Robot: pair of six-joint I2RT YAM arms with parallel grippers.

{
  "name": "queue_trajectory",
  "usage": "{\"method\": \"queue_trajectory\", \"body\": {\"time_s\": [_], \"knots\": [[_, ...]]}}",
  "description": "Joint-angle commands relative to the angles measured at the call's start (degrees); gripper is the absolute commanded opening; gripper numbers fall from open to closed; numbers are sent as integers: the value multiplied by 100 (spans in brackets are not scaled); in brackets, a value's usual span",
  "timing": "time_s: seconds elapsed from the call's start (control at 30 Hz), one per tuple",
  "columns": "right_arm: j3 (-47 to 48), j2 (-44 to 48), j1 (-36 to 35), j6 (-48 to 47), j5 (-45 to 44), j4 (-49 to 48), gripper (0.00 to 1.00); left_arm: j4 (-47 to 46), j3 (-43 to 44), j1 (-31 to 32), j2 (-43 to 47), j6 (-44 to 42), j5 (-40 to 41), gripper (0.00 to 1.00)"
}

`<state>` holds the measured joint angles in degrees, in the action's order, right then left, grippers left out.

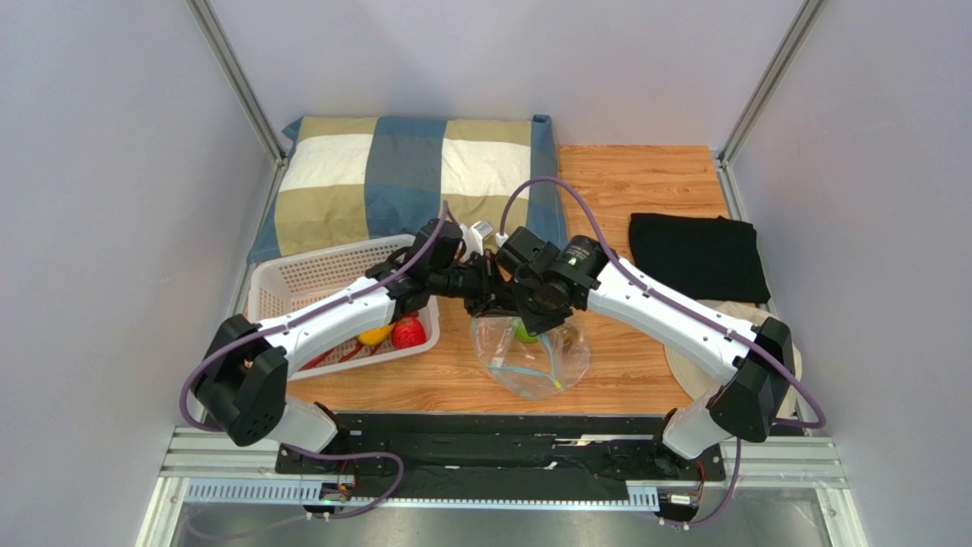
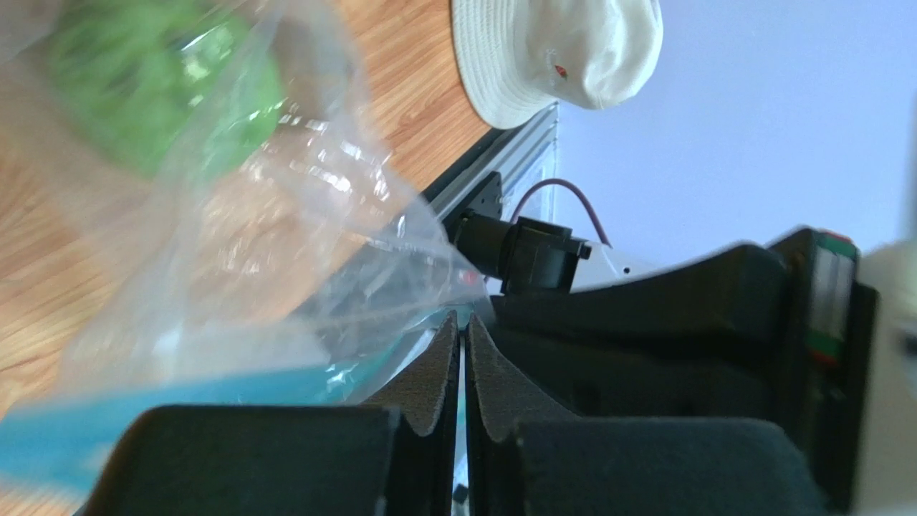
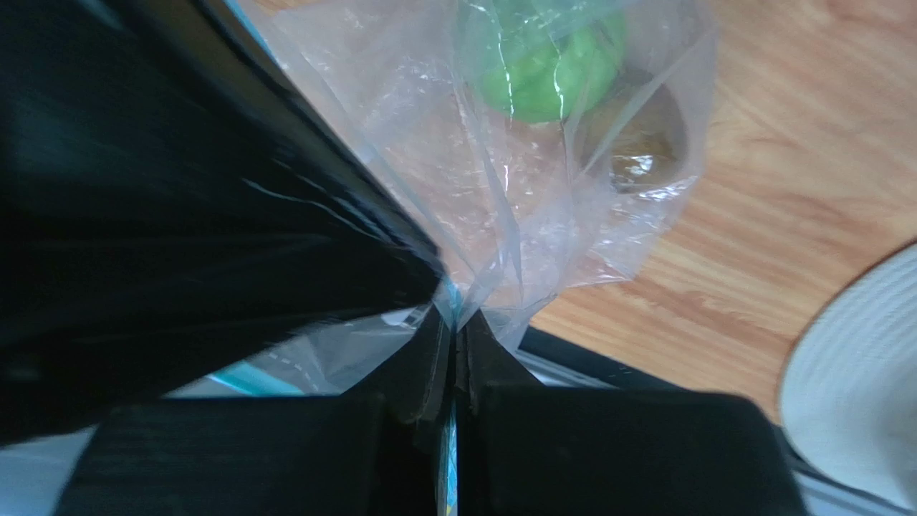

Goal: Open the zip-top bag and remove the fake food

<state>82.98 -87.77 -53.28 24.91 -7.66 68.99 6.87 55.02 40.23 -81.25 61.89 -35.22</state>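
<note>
Both pairs of jaws gripped the mouth of the zip-top bag (image 1: 531, 362), side by side; its body with fake food (image 3: 549, 67) lay nearer.

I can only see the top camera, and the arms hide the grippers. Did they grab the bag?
Observer: Yes. The left gripper and the right gripper are each shut on a pinch of the bag.
Operator: I see something green inside. Is anything else in there?
Observer: Yes, a small brown piece sits right beside the green ball.
</note>
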Motion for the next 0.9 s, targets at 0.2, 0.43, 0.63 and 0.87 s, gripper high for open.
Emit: {"method": "queue_trajectory", "body": {"time_s": [0.2, 0.43, 0.63, 0.87], "knots": [[324, -38, 511, 1727, 870, -307, 0, 482, 158, 275, 750, 228, 1165, 0], [210, 14, 564, 2131, 784, -368, 0, 728, 9, 275, 1121, 200, 1406, 6], [227, 268, 590, 2808, 467, -685, 0, 376, -229, 275, 699, 526, 1123, 3], [131, 286, 696, 3319, 870, -1115, 0, 604, -273, 284, 611, 447, 1492, 2]]}}
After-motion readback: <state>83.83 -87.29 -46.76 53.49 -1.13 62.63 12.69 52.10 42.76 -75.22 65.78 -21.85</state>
